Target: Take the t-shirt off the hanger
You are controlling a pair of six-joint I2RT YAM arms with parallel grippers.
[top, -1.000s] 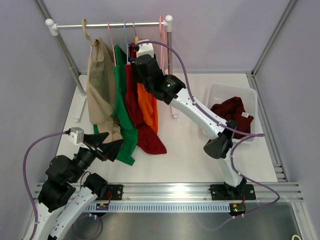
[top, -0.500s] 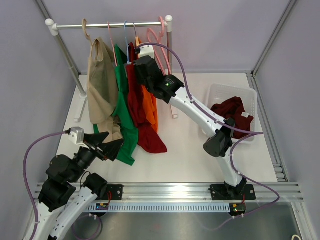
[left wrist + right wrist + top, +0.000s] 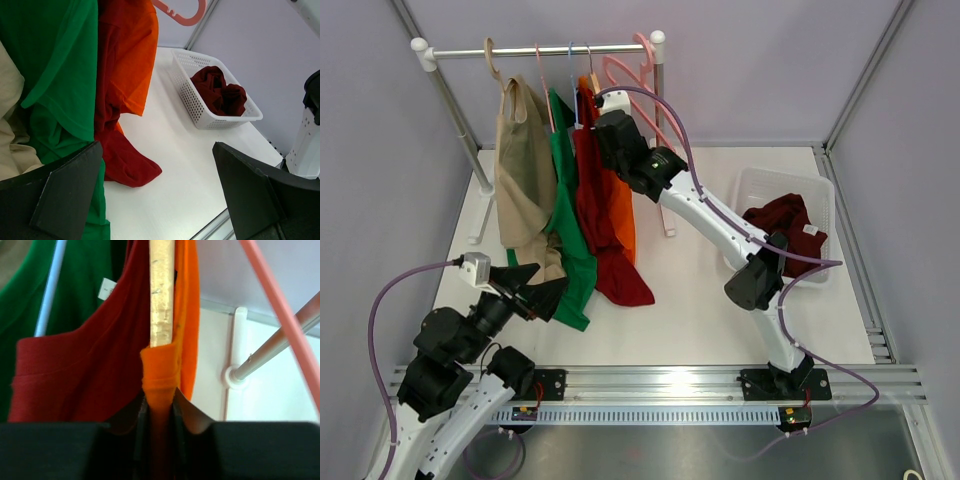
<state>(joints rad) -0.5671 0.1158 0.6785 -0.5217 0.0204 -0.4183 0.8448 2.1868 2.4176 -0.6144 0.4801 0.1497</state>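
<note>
An orange t-shirt (image 3: 623, 215) hangs on a wooden hanger (image 3: 161, 295) at the right end of the rail, beside a dark red shirt (image 3: 595, 205). My right gripper (image 3: 605, 128) is up at the rail, shut on the orange shirt's neck band (image 3: 160, 372) where it wraps the hanger's arm. The orange shirt also shows in the left wrist view (image 3: 137, 55). My left gripper (image 3: 157, 195) is open and empty, at the near left, in front of the green shirt's hem (image 3: 570, 290).
A green shirt (image 3: 563, 190) and a beige shirt (image 3: 520, 170) hang further left on the rail (image 3: 540, 47). An empty pink hanger (image 3: 630, 72) swings at the rail's right end. A white basket (image 3: 750, 190) with a maroon garment (image 3: 782, 225) stands at right.
My right gripper has moved down a little with the orange shirt in it. The pink hanger has swung out to the left. The left arm has not moved.
</note>
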